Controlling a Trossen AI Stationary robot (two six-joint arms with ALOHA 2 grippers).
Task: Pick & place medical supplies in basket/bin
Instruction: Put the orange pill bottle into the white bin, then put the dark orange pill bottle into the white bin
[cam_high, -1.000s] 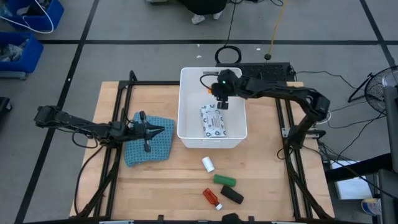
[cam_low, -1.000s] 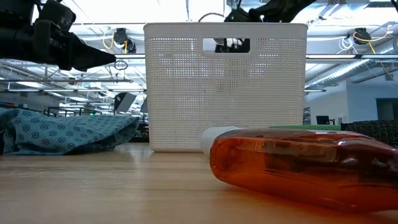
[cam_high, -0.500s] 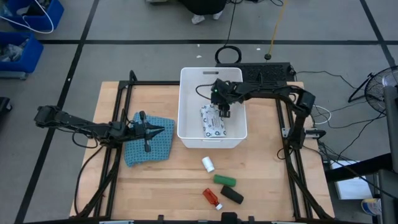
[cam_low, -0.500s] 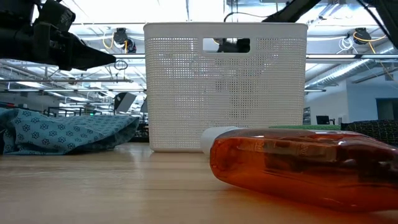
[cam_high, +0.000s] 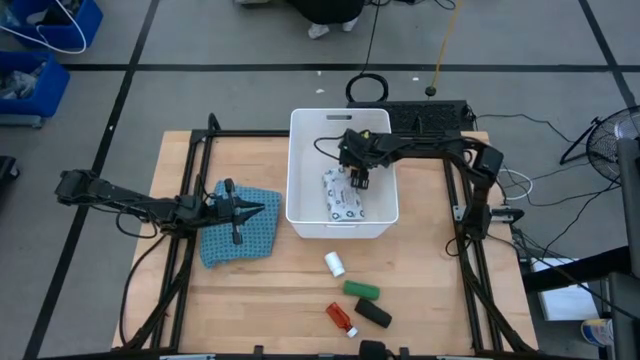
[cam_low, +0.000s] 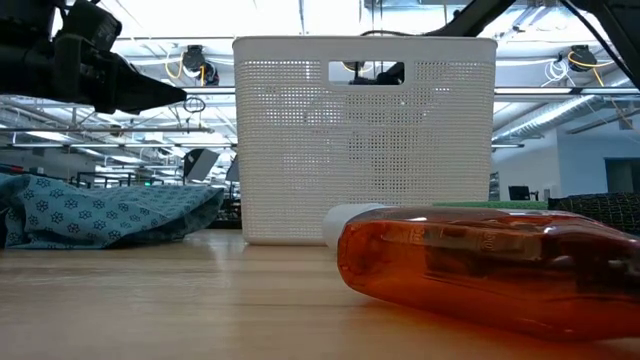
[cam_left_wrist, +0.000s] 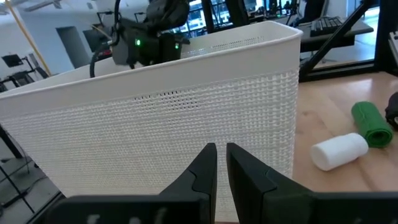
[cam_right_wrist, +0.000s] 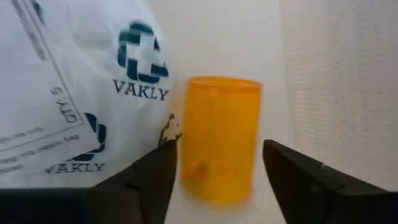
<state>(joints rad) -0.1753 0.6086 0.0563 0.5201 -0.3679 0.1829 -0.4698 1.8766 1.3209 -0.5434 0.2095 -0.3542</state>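
At left on the table (cam_high: 180, 300): left gripper (cam_high: 238, 211), poised above the blue-teal cloth (cam_high: 255, 240), fingers (cam_left_wrist: 202, 168) drawn together save for a thin slit and clasping nothing. Points toward the near wall of the white bin (cam_high: 292, 170), as seen through its wrist camera.

At centre, toward the table's far edge: the bin itself, tall mesh sides and a handle slot plain in the low view (cam_low: 365, 150). Flat on its floor, the white printed packet (cam_high: 340, 200).

Inside the bin, low over the packet's right edge: right gripper (cam_high: 358, 178), fingers (cam_right_wrist: 155, 177) spread apart. Between them in the right wrist view, the orange bottle (cam_right_wrist: 217, 137), on its side beside the packet (cam_right_wrist: 62, 93) and near the bin's side wall, flanked by a finger on either side with a sliver of space each way, so not clamped.

On the bare table in front of the bin, right of centre: white roll (cam_high: 335, 264), then green block (cam_high: 361, 290), then black block (cam_high: 373, 314) with red bottle (cam_high: 341, 318) just beside it, all four outside the bin. Largest in the low view, lying on its side: the red bottle (cam_low: 480, 270).
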